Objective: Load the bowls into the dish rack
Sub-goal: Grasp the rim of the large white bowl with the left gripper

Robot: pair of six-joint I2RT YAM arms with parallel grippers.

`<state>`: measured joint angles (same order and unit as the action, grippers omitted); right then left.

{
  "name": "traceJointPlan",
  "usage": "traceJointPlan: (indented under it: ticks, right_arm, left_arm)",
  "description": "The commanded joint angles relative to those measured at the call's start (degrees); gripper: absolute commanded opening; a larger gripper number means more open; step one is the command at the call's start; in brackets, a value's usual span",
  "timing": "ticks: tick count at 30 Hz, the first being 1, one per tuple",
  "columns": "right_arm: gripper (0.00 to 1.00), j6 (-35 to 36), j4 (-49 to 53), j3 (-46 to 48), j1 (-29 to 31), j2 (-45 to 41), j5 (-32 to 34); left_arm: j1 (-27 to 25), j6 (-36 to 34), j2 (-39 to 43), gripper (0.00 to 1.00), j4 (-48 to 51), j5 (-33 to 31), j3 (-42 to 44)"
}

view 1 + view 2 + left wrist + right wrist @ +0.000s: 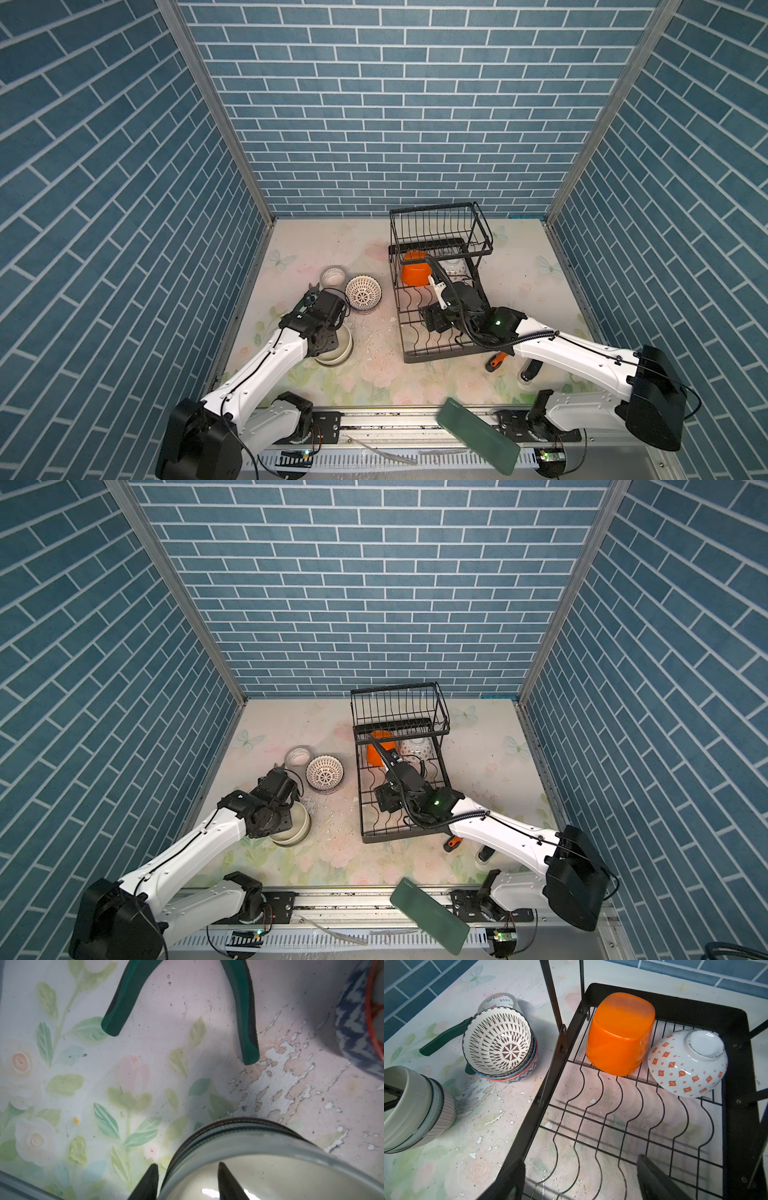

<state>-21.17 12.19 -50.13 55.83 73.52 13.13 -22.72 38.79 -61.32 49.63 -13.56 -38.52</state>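
A stack of cream bowls [338,353] [415,1105] stands at the front left of the table. My left gripper [187,1164] is open astride its rim [270,1145], one finger outside the wall and one inside. A second stack, topped by a black-and-white patterned bowl [363,293] [325,773] [498,1043], stands further back. In the dish rack [440,224] [737,1022], the orange bowl [415,272] [618,1036] and a white bowl with orange marks [415,748] [685,1064] lie upside down on the lower tier. My right gripper [580,1158] hangs open over the lower wires, holding nothing.
A white tape roll [333,276] [500,1001] sits behind the patterned stack. Green-handled pliers [243,1012] [444,1036] lie beside it. An orange-and-black screwdriver [496,360] and a dark cylinder [530,370] lie under my right arm. A dark green board [478,436] leans at the front edge.
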Motion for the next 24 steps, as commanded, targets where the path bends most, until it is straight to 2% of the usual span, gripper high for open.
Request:
traceJointPlan:
  ticks: [1,13,24]
  right_arm:
    - [0.84,-0.6,-1.1,-0.1,0.2,1.2,-0.9]
    - [0.84,0.2,-1.2,-1.4,0.3,2.5,-2.0]
    - [0.84,0.2,-1.2,-1.6,0.4,2.9,-2.4]
  left_arm:
    - [0.4,0.0,0.9,0.43,0.3,-0.2,-0.5]
    - [0.4,-0.4,1.8,0.32,2.8,-1.2,-3.0]
    - [0.5,-1.0,2.6,0.25,4.3,-1.8,-4.5]
